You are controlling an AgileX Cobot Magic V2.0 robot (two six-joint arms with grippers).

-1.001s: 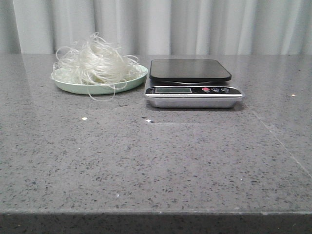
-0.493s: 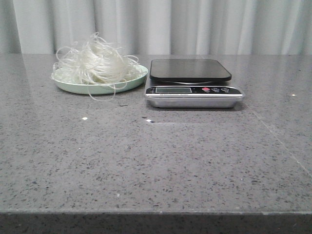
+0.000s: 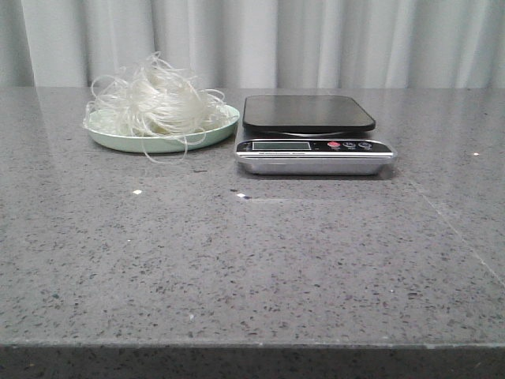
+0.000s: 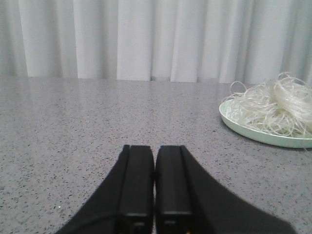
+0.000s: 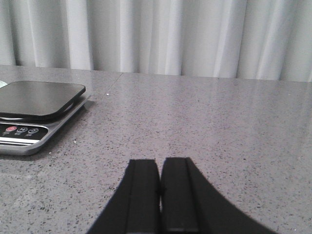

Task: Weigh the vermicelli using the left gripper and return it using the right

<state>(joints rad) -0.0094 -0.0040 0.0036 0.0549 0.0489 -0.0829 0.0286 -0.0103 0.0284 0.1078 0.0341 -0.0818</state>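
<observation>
- Note that the vermicelli [image 3: 154,99] lies as a loose tangle heaped on the pale green plate [image 3: 162,143], at the far left of the bench [image 3: 252,260]. A few strands hang over the plate rim.
- Note that the kitchen scale [image 3: 314,136] stands just beside the plate, on its right, apart from it. Its dark weighing platform [image 3: 308,113] carries nothing, and its display and buttons face you.
- Read the side-by-side layout as deliberate: it keeps the transfer path between plate and platform short for either arm.
- Check the left claw [image 4: 155,187]: its fingers are pressed together with nothing between them. It sits low over the bench, well short of the plate.
- Check the right claw [image 5: 160,190]: its fingers are likewise closed and hold nothing. It sits low, to the right of the scale.
- Treat the stage as undecided. Vermicelli on the plate with a bare platform fits both a point ahead of weighing and a point after the return.
</observation>
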